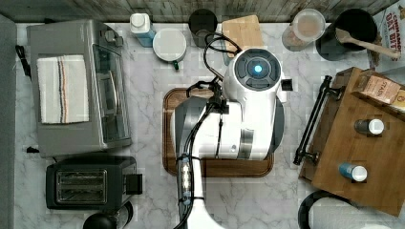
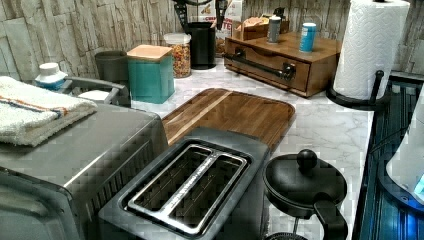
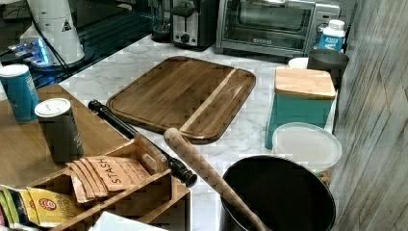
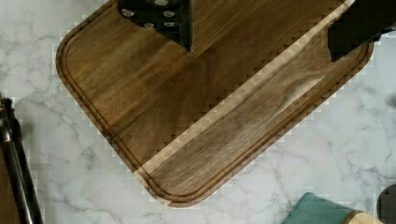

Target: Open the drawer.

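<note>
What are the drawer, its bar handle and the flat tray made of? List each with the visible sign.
Drawer: seemingly wood, medium brown with visible grain, low-sheen finish.
Bar handle: likely metal, painted or coated black; thin, with slight highlights.
Flat tray: wood, darker brown with a pale stripe of grain and a groove along its rim.

We note a marble-look countertop (image 1: 143,191) carrying a dark wooden tray (image 3: 185,94) with rounded corners, lying flat at the centre. In the top view's left stands a toaster oven (image 1: 79,88) with a folded striped towel (image 1: 62,88) on its roof; a black two-slot toaster (image 1: 88,182) sits just beside it. A teal canister (image 3: 298,108) with a light-wood lid (image 3: 304,83) stands near the tray. A paper towel roll (image 2: 371,47) stands upright at the left view's right.
</note>
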